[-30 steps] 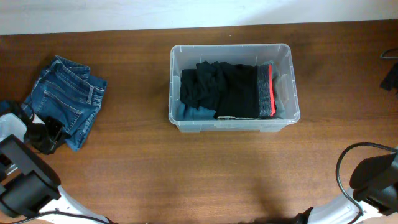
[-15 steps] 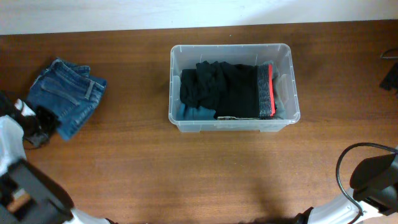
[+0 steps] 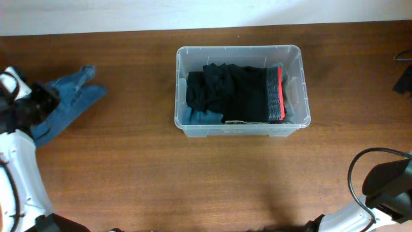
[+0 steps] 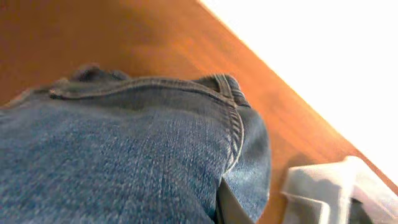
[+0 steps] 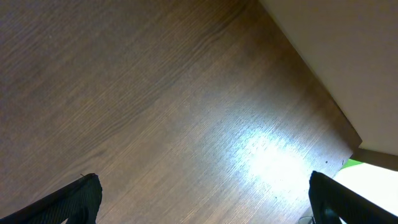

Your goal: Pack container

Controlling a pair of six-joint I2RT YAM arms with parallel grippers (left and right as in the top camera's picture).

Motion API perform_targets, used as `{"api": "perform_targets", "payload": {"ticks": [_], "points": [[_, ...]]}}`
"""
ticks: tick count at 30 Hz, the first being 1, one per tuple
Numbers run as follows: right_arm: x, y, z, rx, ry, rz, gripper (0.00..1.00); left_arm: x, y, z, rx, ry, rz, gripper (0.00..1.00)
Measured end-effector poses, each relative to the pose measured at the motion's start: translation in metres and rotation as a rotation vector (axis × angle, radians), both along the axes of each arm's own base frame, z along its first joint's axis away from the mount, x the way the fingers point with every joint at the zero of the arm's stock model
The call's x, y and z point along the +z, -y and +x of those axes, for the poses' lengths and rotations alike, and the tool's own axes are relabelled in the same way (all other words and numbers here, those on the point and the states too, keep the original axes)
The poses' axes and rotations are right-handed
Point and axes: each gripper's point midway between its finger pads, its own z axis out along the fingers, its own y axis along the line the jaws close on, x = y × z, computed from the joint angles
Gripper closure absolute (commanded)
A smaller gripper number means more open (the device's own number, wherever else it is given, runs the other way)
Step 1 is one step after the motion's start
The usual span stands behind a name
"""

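Container (image 3: 239,49): clear plastic bin, set mid tabletop (image 3: 193,180), toward far edge. Inside: black folded garment (image 3: 232,93), red-grey band (image 3: 277,93) at its right end, laid over blue cloth (image 3: 203,118). Left claw (image 3: 40,103) seen at tabletop's left edge, clamped on bunched denim jeans (image 3: 74,96), well apart from container. Right claw (image 5: 205,199) spread wide, nothing held, wood grain below.

Wooden table (image 3: 129,174): clear container (image 3: 239,49) centre-back, jeans (image 3: 72,98) at left.

Jeans (image 4: 124,155) hang from the fingers of the left end effector (image 3: 48,102).
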Motion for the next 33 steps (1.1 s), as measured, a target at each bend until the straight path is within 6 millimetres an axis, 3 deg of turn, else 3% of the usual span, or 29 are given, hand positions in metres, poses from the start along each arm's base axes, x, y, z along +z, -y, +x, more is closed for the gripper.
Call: {"api": "perform_targets", "payload": {"ticks": [3, 7, 20, 29, 33], "points": [[0.0, 0.0, 0.0, 0.0, 0.0, 0.0, 0.02, 0.006, 0.02, 0.011, -0.065, 0.037, -0.004, 0.99], [0.0, 0.0, 0.0, 0.0, 0.0, 0.0, 0.02, 0.001, 0.038, 0.009, -0.089, 0.005, -0.065, 0.99], [0.0, 0.0, 0.0, 0.0, 0.0, 0.0, 0.02, -0.006, 0.04, 0.002, -0.069, -0.037, -0.098, 1.0], [0.0, 0.0, 0.0, -0.001, 0.0, 0.0, 0.02, -0.039, 0.035, -0.029, -0.013, -0.218, -0.078, 0.99], [0.0, 0.0, 0.0, -0.001, 0.0, 0.0, 0.02, -0.068, 0.039, -0.044, -0.002, -0.298, -0.101, 0.99]]}}
